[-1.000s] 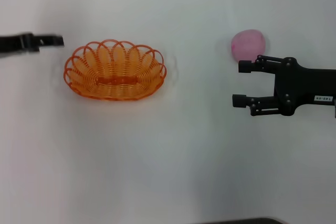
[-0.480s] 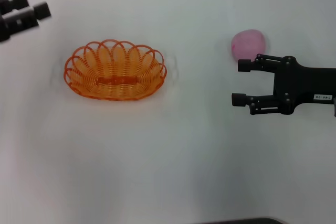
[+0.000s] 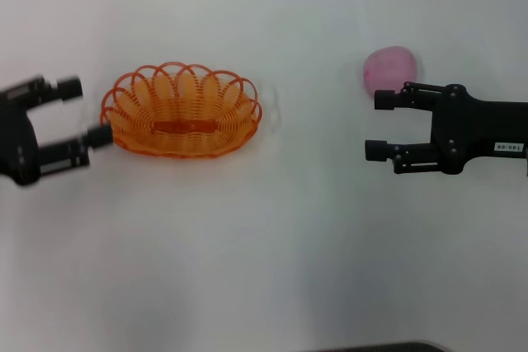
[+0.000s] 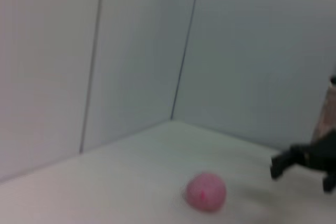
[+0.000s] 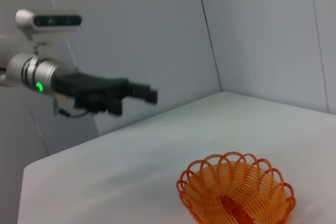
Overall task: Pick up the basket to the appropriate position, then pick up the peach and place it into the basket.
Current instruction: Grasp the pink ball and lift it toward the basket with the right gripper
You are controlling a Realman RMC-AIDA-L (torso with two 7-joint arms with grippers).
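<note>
The orange openwork basket (image 3: 180, 113) stands empty on the white table, left of centre. My left gripper (image 3: 85, 111) is open just off the basket's left end, its fingertips well above the rim. The pale-pink peach (image 3: 389, 68) lies on the table at the far right. My right gripper (image 3: 377, 125) is open and empty, just in front of the peach and apart from it. The left wrist view shows the peach (image 4: 206, 191) and the right gripper (image 4: 294, 160) beyond it. The right wrist view shows the basket (image 5: 235, 192) and the left gripper (image 5: 140, 92) above the table.
The white table (image 3: 264, 245) carries nothing else in view. Grey wall panels (image 5: 131, 30) rise behind the table's far edge. A dark strip marks the front edge (image 3: 379, 347) of the table.
My left gripper has swung from the far left back of the table up and over to the basket's left end, now showing both fingers spread. The right gripper, basket and peach have stayed put.
</note>
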